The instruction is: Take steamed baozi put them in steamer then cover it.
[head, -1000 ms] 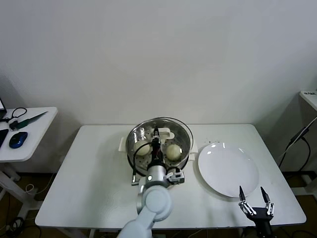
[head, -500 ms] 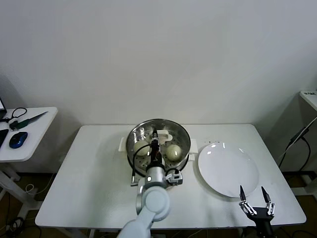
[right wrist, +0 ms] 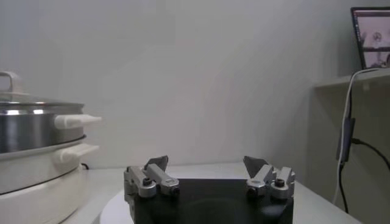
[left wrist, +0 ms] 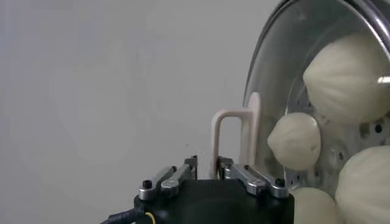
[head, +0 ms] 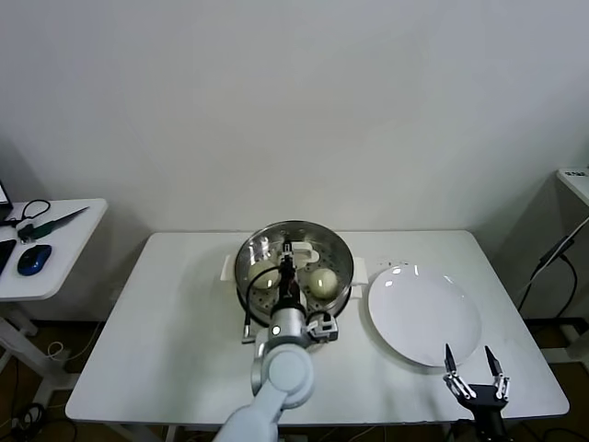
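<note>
On the far left stands a side table (head: 51, 241) with a blue mouse (head: 33, 260) on it, well apart from my work. On the white table (head: 175, 322) my left pincer (head: 288, 250) reaches over the steamer (head: 294, 262), which sits near the table's back edge. The cover (left wrist: 286, 67) lies on the steamer, and my left fingers (left wrist: 244, 173) stand on either side of its cream handle (left wrist: 234, 140), parted a little and no more than just beside it; I cannot tell whether they touch it. Through the glass I see the steamed baozi (left wrist: 294, 141) lying inside the basket, spaced apart from one another. Just to the right of the steamer lies a white plate (head: 424, 315). Farther right, near the table's front edge, my right pincer (head: 474, 368) waits low beside the plate, its fingers spread wide and holding nothing.
</note>
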